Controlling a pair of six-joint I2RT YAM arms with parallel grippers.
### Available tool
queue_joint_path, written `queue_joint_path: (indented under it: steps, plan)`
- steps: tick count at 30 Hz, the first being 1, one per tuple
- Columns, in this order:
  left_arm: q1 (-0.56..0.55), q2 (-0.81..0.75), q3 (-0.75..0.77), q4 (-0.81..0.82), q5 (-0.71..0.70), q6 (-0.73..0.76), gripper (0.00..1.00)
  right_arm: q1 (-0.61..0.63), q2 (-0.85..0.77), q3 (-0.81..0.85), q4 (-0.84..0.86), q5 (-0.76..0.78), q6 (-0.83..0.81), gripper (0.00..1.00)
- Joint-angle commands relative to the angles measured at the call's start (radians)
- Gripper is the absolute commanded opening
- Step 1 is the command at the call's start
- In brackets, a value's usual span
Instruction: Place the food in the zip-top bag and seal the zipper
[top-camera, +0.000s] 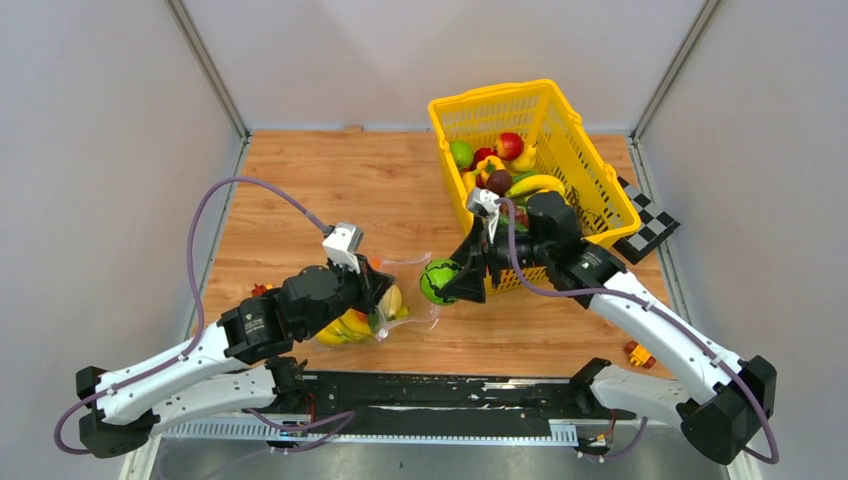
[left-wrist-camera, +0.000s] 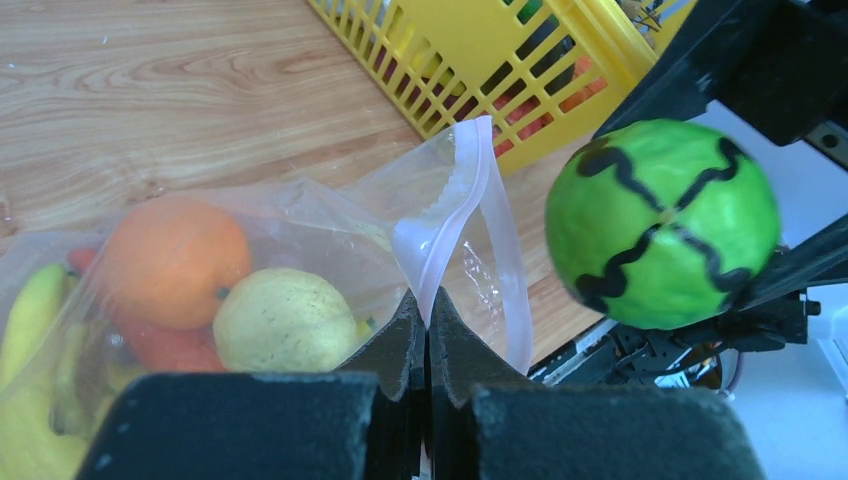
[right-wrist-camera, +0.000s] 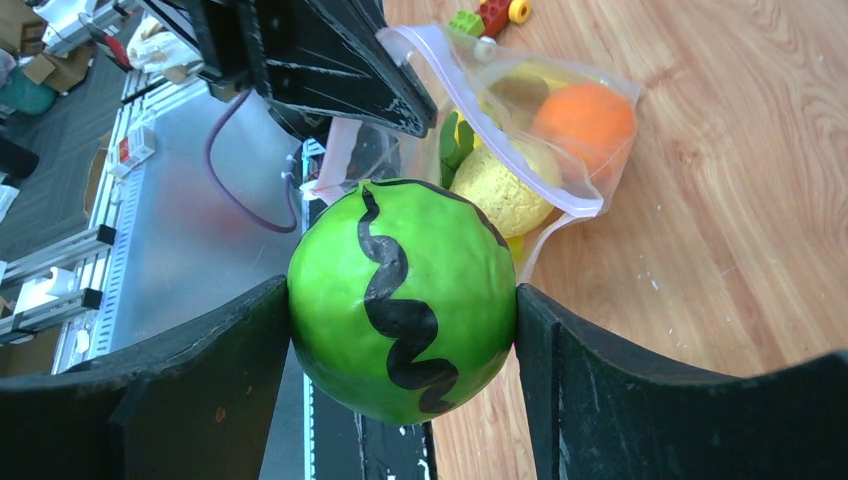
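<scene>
Green ball (right-wrist-camera: 403, 300): round toy food, glossy bright green, with wavy black lines that meet in a cross on one side; it hangs above the table without touching it
Right gripper (right-wrist-camera: 403, 335): two black fingers spread wide, pressing on the green ball from both sides at its widest part
Zip-top bag (left-wrist-camera: 330, 215): clear, crinkled plastic lying on the wood at about 7 o'clock from the table's middle in the top view; its open mouth faces 3 o'clock, toward the ball just beside it
Zipper (left-wrist-camera: 470, 185): pale pinkish-white strip along the mouth edge, unsealed, standing up in a loop
Left gripper (left-wrist-camera: 428, 325): black fingers pressed together, pinching the upper lip of the zip-top bag at the zipper and holding it up
Food in the bag: an orange (left-wrist-camera: 172, 262); a pale, bumpy lemon (left-wrist-camera: 285, 320) touching it at its 4 o'clock; yellow bananas (left-wrist-camera: 30, 300) at the closed end; something orange-red beneath them, too blurred to name
Yellow basket (top-camera: 590, 170): plastic lattice at 1 o'clock on the table, just behind the right gripper
Food in the basket: a red apple (top-camera: 509, 145), a green piece (top-camera: 461, 153), a banana (top-camera: 535, 184), a dark purple piece (top-camera: 499, 181)
Table (top-camera: 330, 180): light wood grain
Checkerboard (top-camera: 648, 222): black-and-white card at 4 o'clock of the basket, partly under it
Toy bricks (right-wrist-camera: 490, 14): small green, red and yellow pieces on the wood beside the bag's closed end
</scene>
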Motion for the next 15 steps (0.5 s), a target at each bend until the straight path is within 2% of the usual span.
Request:
queue_joint_path:
  steps: [1,4,9,15]
  plan:
    - [0.001,-0.009,0.051,0.068,0.034,0.020,0.00,0.059,0.014,0.043,-0.005,0.109,-0.037,0.47]
    - [0.000,-0.004,0.051,0.078,0.040,0.022,0.00,0.096,0.026,0.039,0.003,0.177,-0.036,0.47]
    - [0.000,0.016,0.067,0.077,0.056,0.032,0.00,0.176,0.054,0.076,-0.085,0.387,-0.028,0.44]
    - [0.001,0.005,0.063,0.091,0.053,0.035,0.00,0.256,0.016,0.007,0.058,0.594,0.029,0.45]
